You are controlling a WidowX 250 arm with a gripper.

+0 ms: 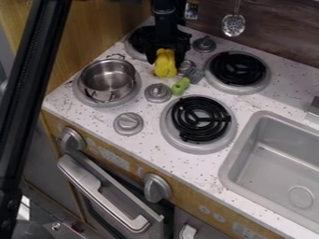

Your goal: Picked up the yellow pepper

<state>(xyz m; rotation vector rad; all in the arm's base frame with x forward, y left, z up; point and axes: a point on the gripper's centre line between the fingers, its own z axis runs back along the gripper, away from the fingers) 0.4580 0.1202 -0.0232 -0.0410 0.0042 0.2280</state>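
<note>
While a round, shiny metal pot (111,66) sits L, in upper-left part of frame, the black two-finger gripper (166,60) hangs to its R, upper centre, pointing down. Can't tell if it's spread or pinching. The smooth, elongated yellow pepper (165,70) is upper centre too, directly under it: top end tucked up into the gripper, lower end poking out twd bottom of frame. Long axis runs approx up-down in frame, i.e. in line w/ the gripper, not across it. So next move prob. needs v. little sideways shift: secure hold, then straight lift. Just R of & below the pepper, a small green-and-grey plastic utensil (181,86); might get nudged if lift drifts R. Farther R, a round black coil burner (237,67), well apart.
</note>
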